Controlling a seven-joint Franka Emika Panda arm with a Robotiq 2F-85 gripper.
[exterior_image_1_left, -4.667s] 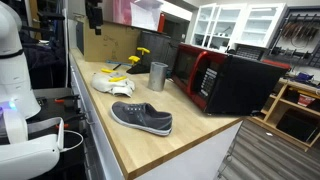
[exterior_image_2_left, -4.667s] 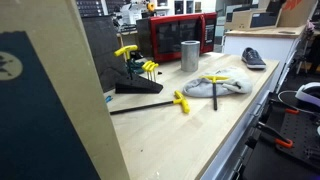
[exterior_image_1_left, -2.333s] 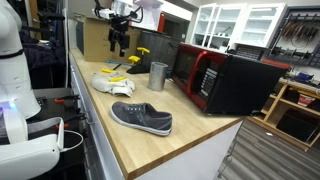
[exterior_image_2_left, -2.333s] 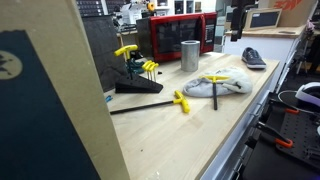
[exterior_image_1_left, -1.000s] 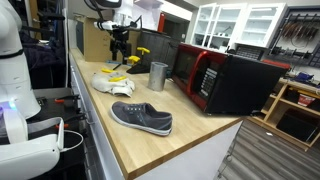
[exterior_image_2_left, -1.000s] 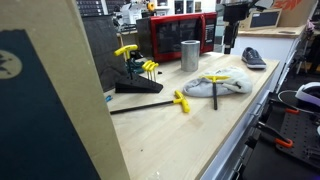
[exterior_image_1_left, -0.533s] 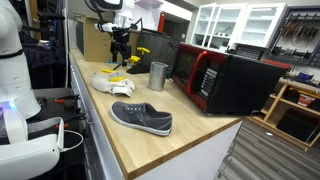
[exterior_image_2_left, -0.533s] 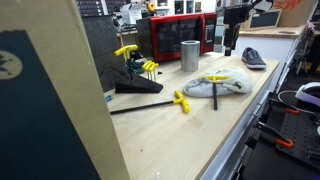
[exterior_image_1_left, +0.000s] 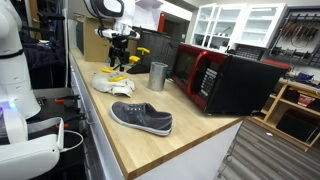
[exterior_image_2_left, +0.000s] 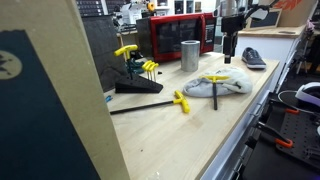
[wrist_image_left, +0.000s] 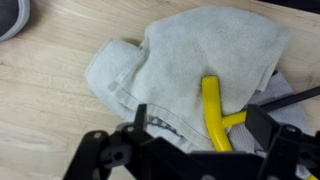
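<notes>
a: where's the cloth?
b: the cloth (exterior_image_1_left: 112, 82) lies crumpled on the surface (exterior_image_1_left: 185, 150), with a yellow-handled hex key (wrist_image_left: 212, 108) on top of it.
a: and the fingers?
b: the fingers (wrist_image_left: 140, 120) hang spread wide, holding nothing. they're above the cloth and clear of it. in the wrist view the key's handle sits under the gap between them, nearer one finger than the other.
a: anything else about the cloth?
b: a metal cup (exterior_image_1_left: 158, 76) just beside the cloth, a microwave (exterior_image_1_left: 225, 80) farther from the cloth past the cup, and a grey shoe (exterior_image_1_left: 142, 118) well apart from the cloth, along the surface.
</notes>
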